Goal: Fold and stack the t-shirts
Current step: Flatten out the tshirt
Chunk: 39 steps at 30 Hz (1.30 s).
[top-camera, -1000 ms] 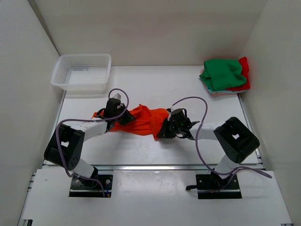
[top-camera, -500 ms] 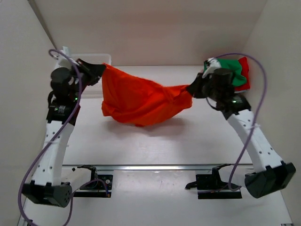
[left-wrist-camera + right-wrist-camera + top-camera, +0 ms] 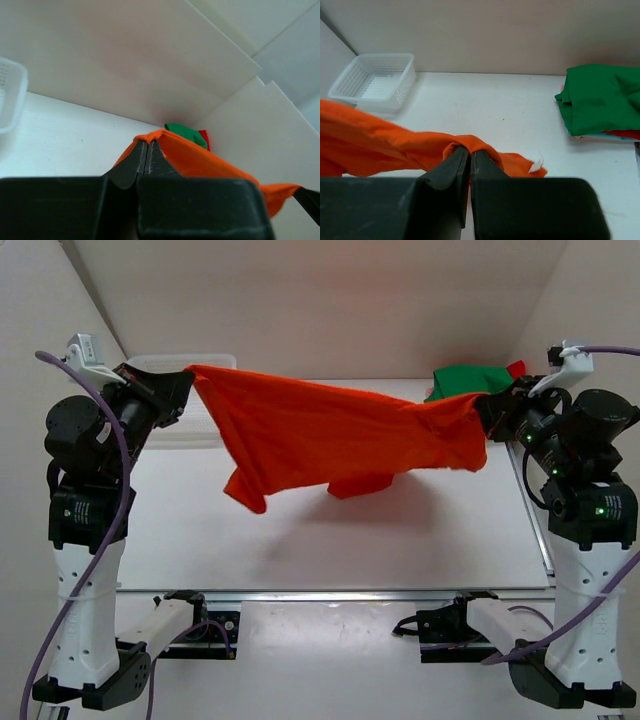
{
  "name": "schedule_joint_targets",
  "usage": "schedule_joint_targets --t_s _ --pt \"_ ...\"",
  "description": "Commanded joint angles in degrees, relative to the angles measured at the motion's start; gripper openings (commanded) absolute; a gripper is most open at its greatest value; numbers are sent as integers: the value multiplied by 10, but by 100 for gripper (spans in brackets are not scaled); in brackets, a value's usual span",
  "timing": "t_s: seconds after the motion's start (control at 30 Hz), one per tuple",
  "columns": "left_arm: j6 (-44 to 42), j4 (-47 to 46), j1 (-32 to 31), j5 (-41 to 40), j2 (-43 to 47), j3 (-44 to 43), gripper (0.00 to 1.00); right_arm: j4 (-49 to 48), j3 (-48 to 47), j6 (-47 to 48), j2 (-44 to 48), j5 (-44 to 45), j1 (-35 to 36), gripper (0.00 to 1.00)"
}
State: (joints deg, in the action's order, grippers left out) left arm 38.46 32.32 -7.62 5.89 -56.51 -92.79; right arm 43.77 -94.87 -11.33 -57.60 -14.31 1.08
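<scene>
We have one table [image 3: 300, 540], and above it one orange shirt [image 3: 330, 435] stretched in the air between our two arms, its lower edge hanging clear of the surface. More shirts lie piled at the far right corner: one green shirt [image 3: 600, 95] atop red, light blue and pink ones. One basket [image 3: 375, 80] sits far left. Our left claw [image 3: 148, 147] and right claw [image 3: 469, 150] each clench one end of the orange shirt.

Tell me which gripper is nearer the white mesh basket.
Left. The left gripper, shut on the orange t-shirt, hangs raised right by the basket; the right gripper holds the shirt's other end at the opposite side, beside the green t-shirt.
</scene>
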Motion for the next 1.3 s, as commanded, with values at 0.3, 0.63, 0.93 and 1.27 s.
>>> schedule_joint_targets --t_s 0.3,0.63,0.93,1.27 --pt "-25 -40 26 23 -76 84 0 -58 17 33 -94 -49 -14 0" --pt "-60 -38 61 103 -378 -248 0 -85 -334 98 -360 25 30 0" --pt "-63 -69 85 105 -249 -110 0 -109 -168 73 -263 -34 -35 0" --pt "-53 -120 35 90 21 518 0 -65 437 -51 42 28 116 0"
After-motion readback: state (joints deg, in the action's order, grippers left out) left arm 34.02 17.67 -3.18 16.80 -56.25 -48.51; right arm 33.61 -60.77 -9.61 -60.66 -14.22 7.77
